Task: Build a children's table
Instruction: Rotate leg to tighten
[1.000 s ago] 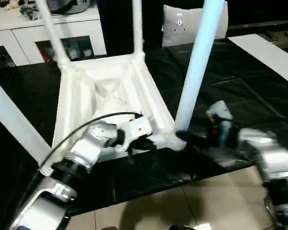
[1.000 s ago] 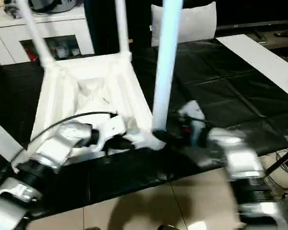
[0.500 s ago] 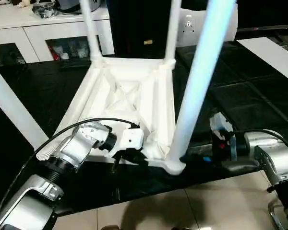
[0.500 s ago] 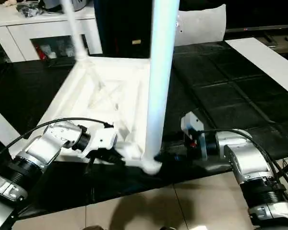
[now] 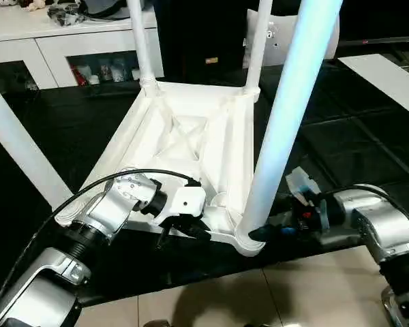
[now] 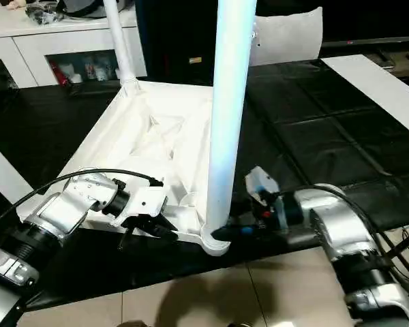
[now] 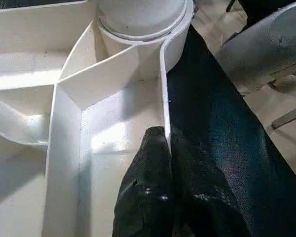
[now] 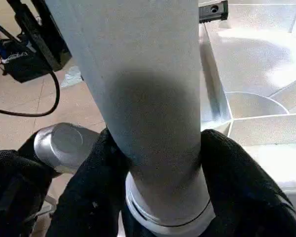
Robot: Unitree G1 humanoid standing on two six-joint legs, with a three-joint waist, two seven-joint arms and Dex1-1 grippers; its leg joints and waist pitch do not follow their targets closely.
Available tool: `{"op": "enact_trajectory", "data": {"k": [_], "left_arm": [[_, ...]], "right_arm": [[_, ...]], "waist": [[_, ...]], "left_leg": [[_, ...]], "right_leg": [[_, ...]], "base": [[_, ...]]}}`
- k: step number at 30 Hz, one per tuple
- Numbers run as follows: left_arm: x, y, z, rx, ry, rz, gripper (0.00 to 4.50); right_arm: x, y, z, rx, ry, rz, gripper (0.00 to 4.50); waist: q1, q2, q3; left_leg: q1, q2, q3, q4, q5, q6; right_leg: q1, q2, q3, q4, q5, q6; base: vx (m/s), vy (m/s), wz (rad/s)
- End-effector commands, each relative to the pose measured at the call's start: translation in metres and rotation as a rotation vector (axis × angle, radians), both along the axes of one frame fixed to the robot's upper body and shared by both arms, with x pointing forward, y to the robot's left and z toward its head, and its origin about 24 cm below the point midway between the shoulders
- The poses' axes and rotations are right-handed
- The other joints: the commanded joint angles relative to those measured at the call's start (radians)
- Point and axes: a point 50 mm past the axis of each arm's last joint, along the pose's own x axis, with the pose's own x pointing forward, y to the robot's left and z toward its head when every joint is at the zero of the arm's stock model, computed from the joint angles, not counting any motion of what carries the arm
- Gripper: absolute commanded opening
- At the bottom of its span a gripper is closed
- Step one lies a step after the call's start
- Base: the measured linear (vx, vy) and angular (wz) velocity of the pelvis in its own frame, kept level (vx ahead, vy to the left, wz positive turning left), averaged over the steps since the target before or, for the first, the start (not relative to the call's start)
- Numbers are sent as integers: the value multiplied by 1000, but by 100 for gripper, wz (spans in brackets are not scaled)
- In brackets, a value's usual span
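Right gripper [image 8: 155,197]: its two black fingers [image 8: 91,187] now lie against either side of the near-right long white tapered tubular plastic leg [image 5: 286,122], just above that leg's base collar; a second ago they stood well wider and clear of the tube, so the jaws have been closing onto it. Whether the grip is yet firm cannot be told. Left gripper [image 7: 165,148]: fingers pressed together, pinching the thin upright rim wall of the all-white rectangular plastic table top [image 5: 184,136] beside the same corner socket [image 7: 138,19].

The closing suggests the right arm is taking hold of the leg to seat or twist it home while the left steadies the top.

The top lies upside down on a black mat [image 5: 341,136], ribbed underside upward, with a diagonal cross of ribs at its centre. It has swung round since a second ago. Two far legs [image 5: 140,41] rise from the rear corner sockets. Another white leg [image 5: 20,150] crosses the picture's left side. White cabinets with dark glass doors [image 5: 27,48] stand behind.
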Motion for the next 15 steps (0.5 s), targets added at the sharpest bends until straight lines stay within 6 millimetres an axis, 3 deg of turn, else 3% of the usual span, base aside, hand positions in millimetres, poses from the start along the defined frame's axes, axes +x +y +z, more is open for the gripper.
{"op": "enact_trajectory", "data": {"k": [1, 6, 10, 12, 15], "left_arm": [[-6, -8, -4, 32, 21, -91, 0], [-7, -9, -4, -3, 52, -59, 0], [-3, -16, -4, -52, 83, 80, 0], [3, -23, -3, -92, 75, 183, 0], [8, -32, -1, -136, 76, 288, 0]], "right_arm": [[2, 3, 6, 23, -9, 16, 200], [0, 5, 4, 61, 10, -1, 195], [7, 14, 0, 84, -6, -163, 195], [17, 21, -3, 62, -33, -304, 195], [27, 29, -6, 37, -51, -446, 194]], "waist": [[-3, -18, -79], [-4, -19, -79], [-8, -13, -76], [-17, -17, -72], [-46, -17, -67]], "left_leg": [[-8, 55, -6, -70, 21, 115], [-9, 55, -6, -69, 26, 116], [-9, 56, -7, -71, 18, 100], [-7, 47, -5, -74, -22, 78], [-10, 33, -4, -73, -75, 40]], "right_leg": [[70, -68, 72, -54, -266, -140], [70, -67, 72, -54, -258, -141], [70, -68, 72, -55, -269, -143], [70, -65, 69, -69, -342, -119], [72, -62, 56, -93, -476, -51]], "base": [[0, 0, 0], [0, 0, 0], [0, 0, 0], [0, 0, 0], [0, 0, 0]]}}
